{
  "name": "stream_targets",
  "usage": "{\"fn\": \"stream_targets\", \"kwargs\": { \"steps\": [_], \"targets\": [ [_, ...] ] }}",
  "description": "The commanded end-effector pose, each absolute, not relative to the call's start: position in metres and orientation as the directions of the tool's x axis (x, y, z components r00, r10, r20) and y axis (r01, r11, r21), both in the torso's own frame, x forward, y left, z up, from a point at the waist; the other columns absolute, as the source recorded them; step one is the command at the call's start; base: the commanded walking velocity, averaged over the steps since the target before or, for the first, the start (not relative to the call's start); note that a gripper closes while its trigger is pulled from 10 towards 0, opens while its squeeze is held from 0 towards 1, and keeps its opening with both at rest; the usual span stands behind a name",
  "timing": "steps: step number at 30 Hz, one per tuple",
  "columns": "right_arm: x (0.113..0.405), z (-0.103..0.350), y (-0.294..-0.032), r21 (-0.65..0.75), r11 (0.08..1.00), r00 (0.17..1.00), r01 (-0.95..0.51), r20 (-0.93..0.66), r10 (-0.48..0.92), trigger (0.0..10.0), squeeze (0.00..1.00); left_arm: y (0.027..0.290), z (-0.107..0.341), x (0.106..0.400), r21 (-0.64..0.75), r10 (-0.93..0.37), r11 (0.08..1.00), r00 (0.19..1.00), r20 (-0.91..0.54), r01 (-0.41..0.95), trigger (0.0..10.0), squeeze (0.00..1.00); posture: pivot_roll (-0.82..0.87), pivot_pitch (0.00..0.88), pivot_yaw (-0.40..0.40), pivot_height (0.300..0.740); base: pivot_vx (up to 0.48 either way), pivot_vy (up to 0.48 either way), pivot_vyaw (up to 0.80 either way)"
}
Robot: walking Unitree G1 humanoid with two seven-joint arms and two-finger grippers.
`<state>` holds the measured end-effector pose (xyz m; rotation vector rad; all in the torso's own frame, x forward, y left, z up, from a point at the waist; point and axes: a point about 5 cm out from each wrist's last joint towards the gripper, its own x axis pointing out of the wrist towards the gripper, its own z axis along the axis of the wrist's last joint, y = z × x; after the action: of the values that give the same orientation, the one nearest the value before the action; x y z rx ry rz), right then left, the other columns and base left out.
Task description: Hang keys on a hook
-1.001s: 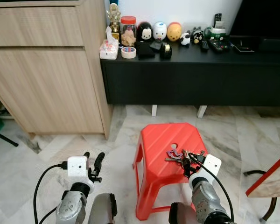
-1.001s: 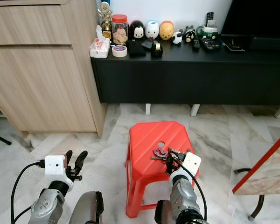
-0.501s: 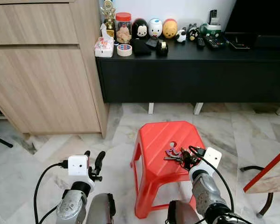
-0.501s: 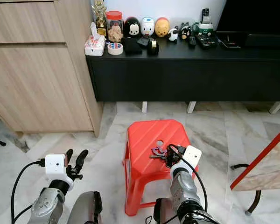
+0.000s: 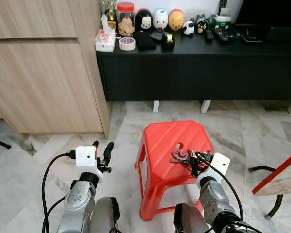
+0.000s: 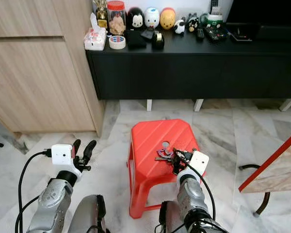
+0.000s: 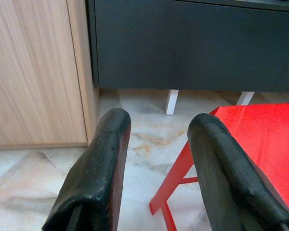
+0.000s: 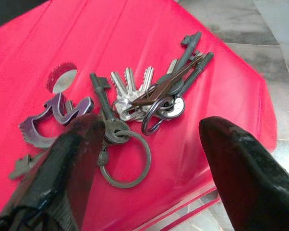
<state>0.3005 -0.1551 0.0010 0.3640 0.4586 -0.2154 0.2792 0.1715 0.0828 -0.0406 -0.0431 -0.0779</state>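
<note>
Several metal keys on linked rings [image 8: 149, 103] lie on a red plastic stool [image 5: 165, 145], the right tool [image 8: 149, 159] spread just above them, the left tool [image 5: 103, 150] spread over the floor.

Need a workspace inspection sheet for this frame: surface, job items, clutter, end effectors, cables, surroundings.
Surface: red stool on marble floor.
Job's things: keys lie on the stool top beside a purple tag; hook: nothing seen.
Clutter: tape roll, jar, figurines and remotes on the black console.
End effectors: right end effector open, hovering over the keys; left end effector open, off the stool's left side.
Cables: black cable loops from the left wrist.
Surroundings: wooden cabinet at left.
</note>
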Motion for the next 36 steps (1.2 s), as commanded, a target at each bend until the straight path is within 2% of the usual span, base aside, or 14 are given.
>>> {"fn": "stream_targets", "kwargs": {
  "steps": [1, 15, 16, 17, 18, 21, 22, 23, 24, 36],
  "targets": [
    [0.3, 0.0, -0.156, 0.285, 0.915, 0.874, 0.286, -0.47, -0.127, 10.0, 0.0, 0.168, 0.084, 0.278, -0.042, -0.087, 0.995, 0.995, 0.046, 0.089, 10.0, 0.0, 0.08, 0.13, -0.053, 0.587, 0.0, 0.0, 0.0],
    [0.302, 0.005, -0.158, 0.32, 0.899, 0.89, 0.3, -0.434, -0.142, 10.0, 0.0, 0.166, 0.077, 0.268, -0.053, -0.077, 0.996, 0.997, 0.023, 0.078, 10.0, 0.0, 0.09, 0.123, -0.054, 0.587, 0.0, 0.0, 0.0],
    [0.303, 0.005, -0.158, 0.322, 0.898, 0.89, 0.3, -0.434, -0.142, 8.8, 0.0, 0.166, 0.077, 0.269, -0.052, -0.078, 0.996, 0.997, 0.024, 0.079, 10.0, 0.0, 0.09, 0.123, -0.055, 0.587, 0.0, 0.0, 0.0],
    [0.303, 0.005, -0.158, 0.324, 0.897, 0.89, 0.301, -0.432, -0.142, 8.8, 0.0, 0.165, 0.077, 0.268, -0.051, -0.079, 0.995, 0.997, 0.024, 0.081, 10.0, 0.0, 0.09, 0.123, -0.055, 0.587, 0.0, 0.0, 0.0],
    [0.303, 0.005, -0.159, 0.324, 0.897, 0.89, 0.301, -0.432, -0.143, 0.0, 0.0, 0.165, 0.077, 0.268, -0.048, -0.082, 0.995, 0.996, 0.025, 0.083, 10.0, 0.0, 0.09, 0.125, -0.055, 0.587, 0.0, 0.0, 0.0],
    [0.302, 0.003, -0.16, 0.314, 0.898, 0.883, 0.309, -0.445, -0.148, 0.0, 0.0, 0.165, 0.077, 0.268, -0.048, -0.083, 0.995, 0.996, 0.025, 0.084, 10.0, 0.0, 0.09, 0.125, -0.055, 0.587, 0.0, 0.0, 0.0],
    [0.301, 0.002, -0.162, 0.309, 0.897, 0.878, 0.317, -0.454, -0.154, 2.2, 0.0, 0.165, 0.077, 0.267, -0.048, -0.081, 0.996, 0.996, 0.023, 0.082, 10.0, 0.0, 0.1, 0.13, -0.056, 0.587, 0.0, 0.0, 0.0],
    [0.3, 0.002, -0.163, 0.305, 0.897, 0.874, 0.321, -0.459, -0.157, 4.9, 0.0, 0.165, 0.076, 0.267, -0.048, -0.08, 0.996, 0.997, 0.022, 0.081, 10.0, 0.0, 0.1, 0.13, -0.056, 0.587, 0.0, 0.0, 0.0],
    [0.299, 0.0, -0.164, 0.294, 0.9, 0.868, 0.321, -0.471, -0.156, 10.0, 0.0, 0.165, 0.076, 0.266, -0.046, -0.078, 0.996, 0.997, 0.019, 0.079, 10.0, 0.0, 0.1, 0.13, -0.056, 0.587, 0.0, 0.0, 0.0],
    [0.297, -0.003, -0.165, 0.305, 0.891, 0.864, 0.335, -0.478, -0.161, 10.0, 0.0, 0.164, 0.077, 0.262, -0.041, -0.081, 0.996, 0.997, 0.021, 0.082, 10.0, 0.0, 0.1, 0.158, -0.051, 0.587, 0.0, 0.0, 0.0]
  ]
}}
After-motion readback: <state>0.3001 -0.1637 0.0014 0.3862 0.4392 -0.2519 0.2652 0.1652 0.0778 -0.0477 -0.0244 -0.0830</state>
